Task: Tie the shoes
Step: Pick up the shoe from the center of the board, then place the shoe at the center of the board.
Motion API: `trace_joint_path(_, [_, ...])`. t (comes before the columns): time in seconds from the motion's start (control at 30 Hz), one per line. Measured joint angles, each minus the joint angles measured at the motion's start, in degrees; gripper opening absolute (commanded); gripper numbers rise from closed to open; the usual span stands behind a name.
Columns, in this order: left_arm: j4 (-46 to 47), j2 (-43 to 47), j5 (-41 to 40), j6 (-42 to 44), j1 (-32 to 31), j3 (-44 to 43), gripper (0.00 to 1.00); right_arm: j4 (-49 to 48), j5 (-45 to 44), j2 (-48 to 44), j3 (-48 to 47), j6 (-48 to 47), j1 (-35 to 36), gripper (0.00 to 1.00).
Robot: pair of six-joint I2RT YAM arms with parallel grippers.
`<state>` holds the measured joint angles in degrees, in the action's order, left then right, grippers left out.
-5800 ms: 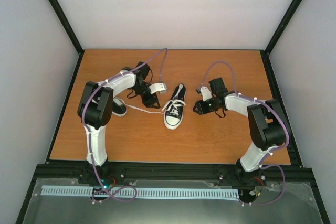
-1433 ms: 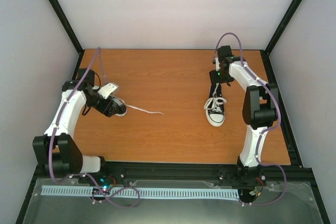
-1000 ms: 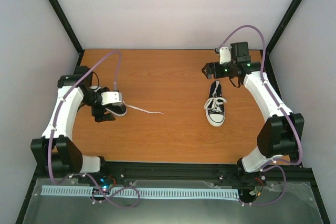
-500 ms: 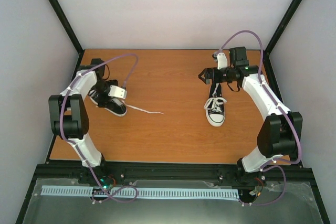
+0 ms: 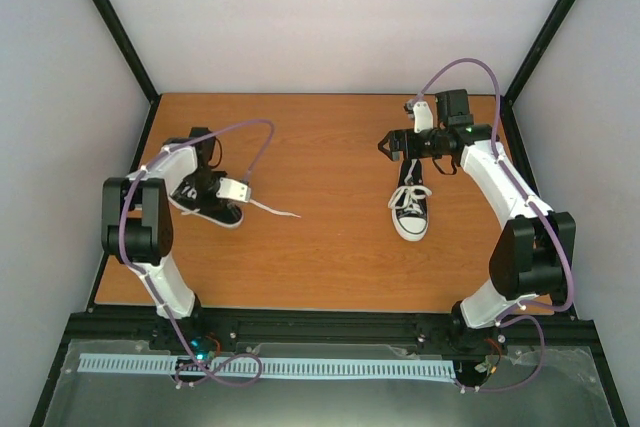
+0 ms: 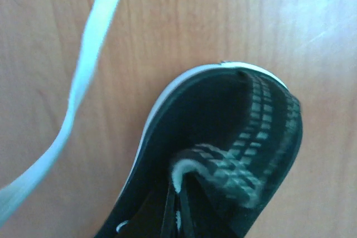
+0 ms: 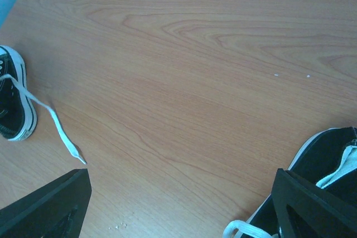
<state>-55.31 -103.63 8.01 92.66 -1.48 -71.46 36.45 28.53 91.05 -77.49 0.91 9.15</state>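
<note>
Two small black shoes with white soles lie far apart on the wooden table. The left shoe (image 5: 208,205) has one long white lace (image 5: 275,210) trailing to the right. My left gripper (image 5: 207,190) is at its heel. In the left wrist view, this gripper (image 6: 178,215) is shut, pinching the white-lined heel edge of that shoe (image 6: 189,115), with the lace (image 6: 83,76) beside it. The right shoe (image 5: 410,212) points its toe towards me, laces loose. My right gripper (image 5: 386,145) hovers open just behind its heel. The right wrist view shows the right gripper (image 7: 181,193) over bare wood, with that heel (image 7: 329,154) at the right.
Black frame rails (image 5: 120,37) and pale walls close in the table on three sides. The left shoe (image 7: 14,107) and its lace end (image 7: 61,135) show far off in the right wrist view. Bare wood (image 5: 320,247) lies between the shoes.
My left gripper has closed on the left shoe's heel, and its wrist has shifted well to the left. The right arm rose a second ago and has since held still, open.
</note>
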Motion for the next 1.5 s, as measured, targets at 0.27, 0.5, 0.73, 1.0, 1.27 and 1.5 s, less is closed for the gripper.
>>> trace_joint_path(0.27, [-4.57,1.29,7.19,-28.94,-1.51,-4.0,0.01,-0.04,0.79,0.0,1.18,0.9,0.02,0.91])
trace_joint_path(0.5, [-7.3,-2.84,18.1,-59.91,-6.12,-11.63,0.01,-0.26,1.27,0.09,2.14,2.16,0.61,0.9])
trace_joint_path(0.73, [-4.07,-7.54,17.0,-82.93,-9.16,-11.37,0.01,-0.31,1.22,0.07,3.98,2.91,1.6,0.9])
trace_joint_path(1.0, [2.84,-4.26,8.85,-102.31,-17.55,-8.61,0.01,-0.28,0.7,0.02,5.35,3.43,1.9,0.9])
trace_joint_path(1.27, [4.42,-4.07,3.63,-113.42,-24.52,-10.45,0.02,-0.31,0.63,-0.35,5.35,3.48,2.32,0.9])
trace_joint_path(1.5, [5.73,-4.11,3.96,-118.97,-25.68,-10.4,0.55,-0.76,0.83,-0.59,6.58,3.87,3.28,0.9])
